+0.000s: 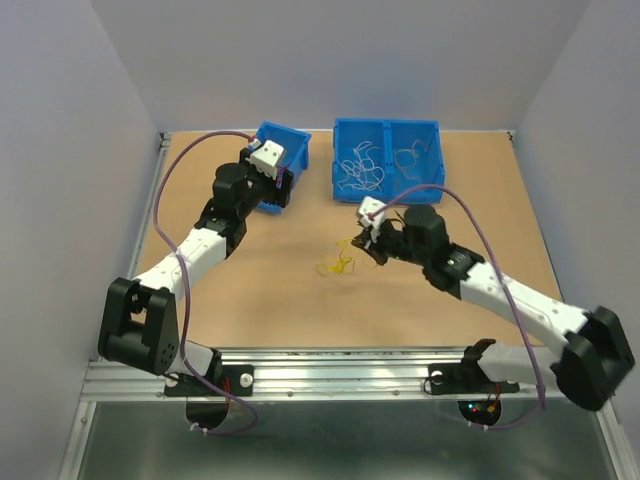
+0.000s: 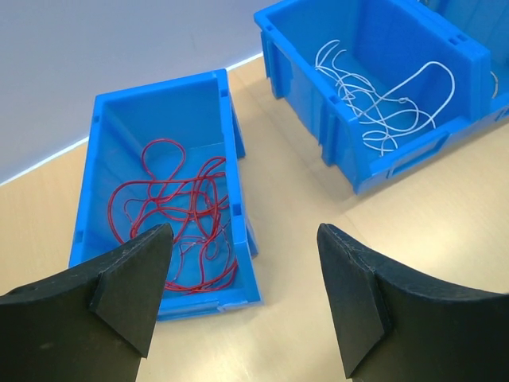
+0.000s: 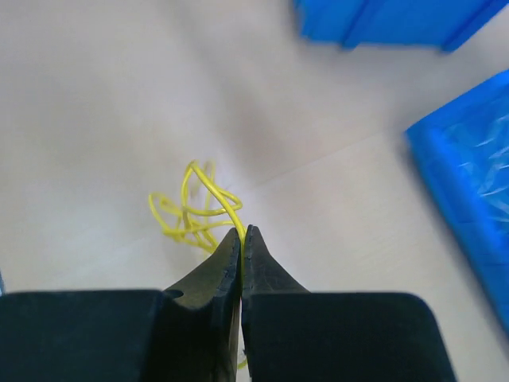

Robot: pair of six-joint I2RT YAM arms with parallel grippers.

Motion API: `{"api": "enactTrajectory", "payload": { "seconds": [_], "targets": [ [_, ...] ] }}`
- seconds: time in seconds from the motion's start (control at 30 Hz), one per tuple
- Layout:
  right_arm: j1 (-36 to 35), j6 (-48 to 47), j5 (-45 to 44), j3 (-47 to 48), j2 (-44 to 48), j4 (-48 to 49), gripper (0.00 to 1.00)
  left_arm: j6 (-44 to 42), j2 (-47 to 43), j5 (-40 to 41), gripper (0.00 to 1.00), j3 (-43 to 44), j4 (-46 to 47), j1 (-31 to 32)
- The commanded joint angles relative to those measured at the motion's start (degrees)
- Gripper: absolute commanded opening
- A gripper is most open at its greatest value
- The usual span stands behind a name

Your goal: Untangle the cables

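- Right gripper (image 3: 241, 231) is pressing its two black fingers tight together, and it is pinching one strand of the thin curly yellow wires (image 3: 191, 211) right at the tips!
- Those yellow wires are hanging as a small loose tangle above the light brown wooden tabletop (image 1: 270, 280). The tangle is hanging just ahead of the pinching fingers, and one loop is arching up into the grip.
- From overhead, that yellow tangle (image 1: 335, 265) is hanging over the middle of the table, between the two arms and on the near side of the bins.
- Over at the back left, thin red wires (image 2: 179, 215) are coiling in loose loops on the floor of a small blue plastic bin (image 2: 151, 91).
- At the back centre, thin white wires (image 2: 382, 103) are sprawling across the left compartment of a larger blue plastic bin (image 2: 398, 163).
- The right compartment of that larger bin is holding a few pale strands too, though they are too small for me to call the colour.
- Left gripper (image 2: 244, 239) is hovering over the near end of the small bin, with its black fingers spread wide apart and clear of the red wires.
- The two bins are standing apart, and a strip of bare tabletop is showing between them.
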State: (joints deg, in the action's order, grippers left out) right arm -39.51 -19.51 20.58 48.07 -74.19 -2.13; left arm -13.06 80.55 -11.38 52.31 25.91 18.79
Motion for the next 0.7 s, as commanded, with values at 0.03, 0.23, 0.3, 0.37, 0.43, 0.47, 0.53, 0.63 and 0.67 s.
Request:
{"api": "enactTrajectory", "payload": {
  "seconds": [0.03, 0.23, 0.3, 0.37, 0.43, 0.47, 0.53, 0.63, 0.67],
  "targets": [
    [-0.4, 6.7, -12.5, -11.7, 16.7, 19.3, 0.01, -1.9, -4.3, -10.1, 0.84, -1.9, 3.6, 0.6],
    [-0.3, 8.8, -13.1, -17.6, 27.4, 22.7, 0.01, -5.1, -7.7, -25.2, 0.86, -5.7, 4.9, 2.6],
    [-0.3, 9.8, -14.9, -17.7, 28.7, 23.0, 0.0, -6.2, -9.1, -26.7, 0.86, -7.2, 5.5, 3.4],
    [-0.3, 10.8, -18.9, -17.8, 28.8, 24.3, 0.0, -7.1, -10.0, -27.9, 0.86, -8.4, 5.9, 4.3],
    [-0.3, 12.4, -23.5, -17.8, 28.7, 26.2, 0.01, -8.3, -11.0, -27.7, 0.86, -8.9, 6.1, 5.2],
    [-0.3, 13.1, -26.4, -17.7, 28.3, 26.8, 0.0, -8.6, -11.3, -27.2, 0.86, -9.2, 6.2, 5.4],
    [-0.4, 14.8, -34.7, -16.6, 26.8, 27.9, 0.01, -8.8, -11.8, -26.2, 0.86, -9.7, 6.5, 5.6],
    [-0.2, 16.4, -45.3, -15.0, 24.0, 30.9, 0.01, -8.8, -11.8, -25.5, 0.86, -9.7, 6.5, 5.6],
    [0.0, 16.5, -47.5, -14.6, 23.1, 31.6, 0.01, -8.7, -11.7, -25.5, 0.86, -9.7, 6.5, 5.7]
  ]
}}
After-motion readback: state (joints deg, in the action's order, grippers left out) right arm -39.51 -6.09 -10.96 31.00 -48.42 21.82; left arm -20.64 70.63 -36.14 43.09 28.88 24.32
